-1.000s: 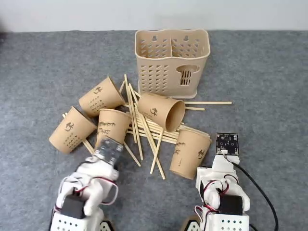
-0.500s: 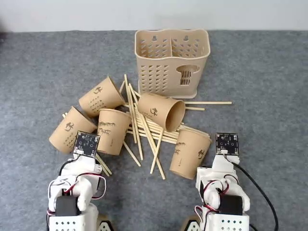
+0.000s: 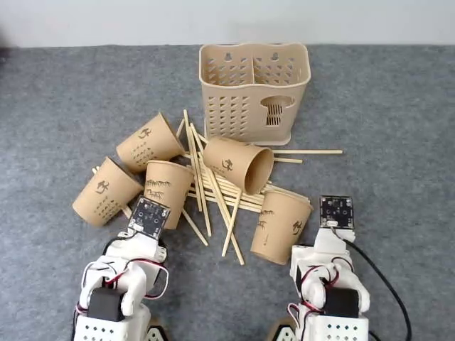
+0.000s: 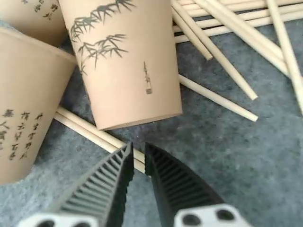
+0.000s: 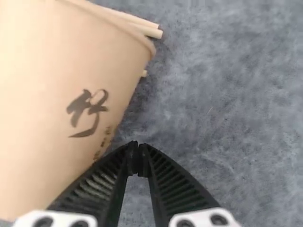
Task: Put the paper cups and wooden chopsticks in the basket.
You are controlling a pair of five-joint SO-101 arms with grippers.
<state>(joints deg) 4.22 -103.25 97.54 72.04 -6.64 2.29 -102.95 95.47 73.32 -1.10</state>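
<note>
Left gripper [image 4: 137,149] empty, jaws a narrow slit, just short of the bamboo cup [image 4: 123,61] lying mid-desk. First pick, I reckon: I must open wide to straddle it. Chopsticks [image 3: 217,192] strewn alongside, basket [image 3: 254,92] at the far edge. Right gripper [image 5: 138,152] pinched closed, empty, beside another cup [image 5: 61,90].

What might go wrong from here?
The left gripper is barely parted at the base of the bamboo-print cup, so it may shove the cup instead of gripping it. That cup lies across chopsticks, which could roll or scatter. The shut right gripper beside a second cup may nudge it.
</note>
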